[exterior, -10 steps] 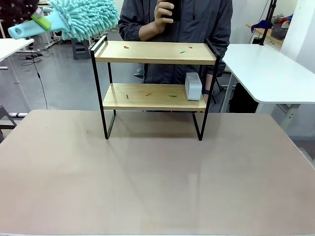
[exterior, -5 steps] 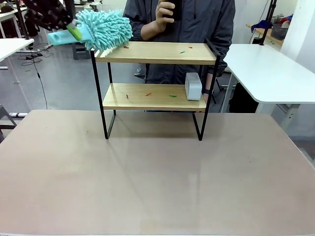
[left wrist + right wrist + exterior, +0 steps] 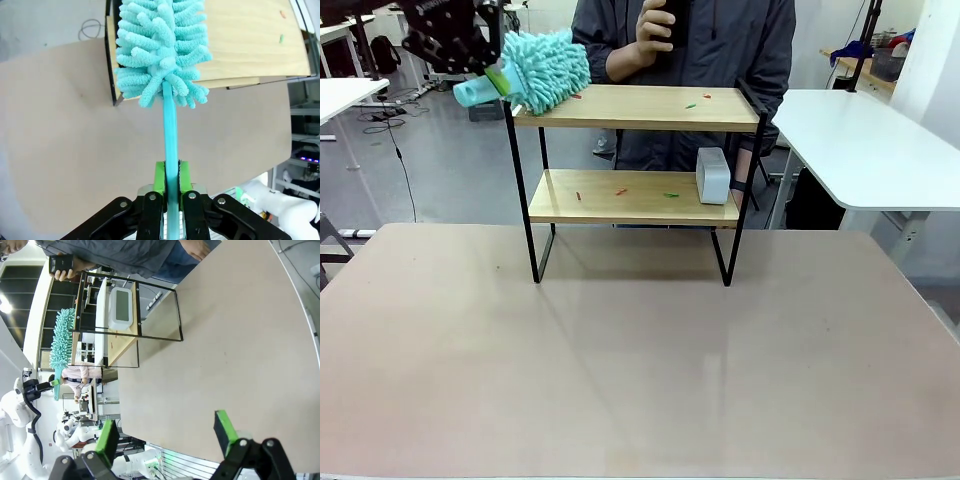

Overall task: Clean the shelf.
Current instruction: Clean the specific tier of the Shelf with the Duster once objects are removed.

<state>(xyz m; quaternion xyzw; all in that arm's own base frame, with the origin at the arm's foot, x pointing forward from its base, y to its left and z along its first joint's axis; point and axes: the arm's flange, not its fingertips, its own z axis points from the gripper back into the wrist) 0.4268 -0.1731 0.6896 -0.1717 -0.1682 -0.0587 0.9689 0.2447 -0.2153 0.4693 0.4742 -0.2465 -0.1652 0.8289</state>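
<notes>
On the table (image 3: 620, 380) stands one shelf (image 3: 635, 107); left claw (image 3: 171, 176) clamps one duster (image 3: 160, 50), right claw (image 3: 166, 432) apart.

We have the shelf (image 3: 635, 107) at the far middle of the table (image 3: 620, 350); the duster (image 3: 548, 68) lies over the left end of its top board, handle running left into the left gripper (image 3: 498, 80); a small box (image 3: 713, 175) stands at the lower board's right end; scraps (image 3: 691, 104) dot both boards; a person (image 3: 720, 50) stands right behind; a second table (image 3: 870, 140) sits off right.
</notes>
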